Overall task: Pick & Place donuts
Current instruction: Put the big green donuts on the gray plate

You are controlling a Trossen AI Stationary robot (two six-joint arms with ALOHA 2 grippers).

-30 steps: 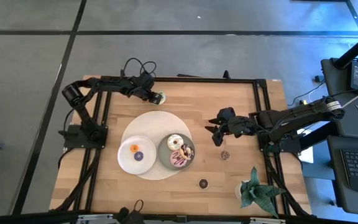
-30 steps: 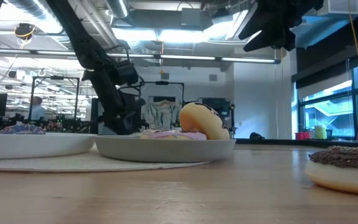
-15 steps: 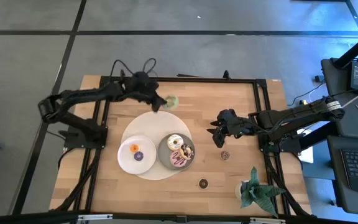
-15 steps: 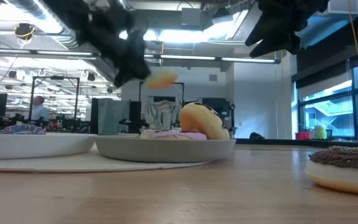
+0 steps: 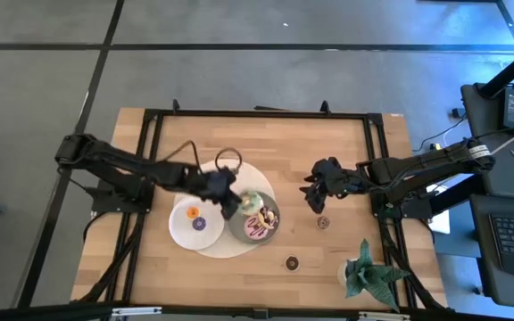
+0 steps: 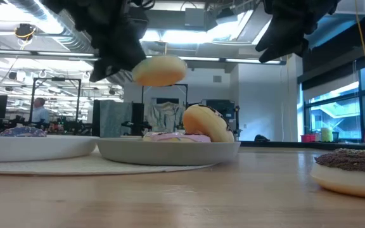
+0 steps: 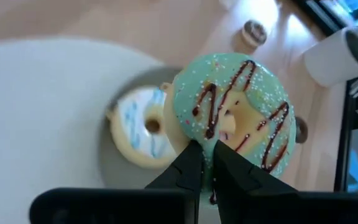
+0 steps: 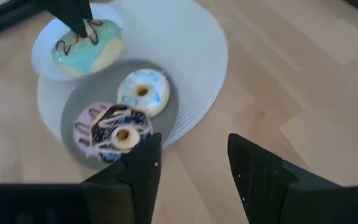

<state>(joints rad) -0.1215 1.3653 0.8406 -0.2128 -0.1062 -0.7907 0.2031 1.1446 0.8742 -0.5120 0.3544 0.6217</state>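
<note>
Green donut [image 7: 235, 115] pinched in left jaws, hanging well above grey plate [image 5: 236, 220] beside white donut [image 7: 138, 127]; right gripper [image 5: 314, 192] spread, well apart.

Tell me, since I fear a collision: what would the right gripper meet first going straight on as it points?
Probably the grey plate holding the pink donut; the right gripper, open, aims there.

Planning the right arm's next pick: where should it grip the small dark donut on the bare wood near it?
Probably across its outer rim, from straight above: the small dark donut lies flat and alone, by the open right gripper. The left gripper holds the green donut.
</note>
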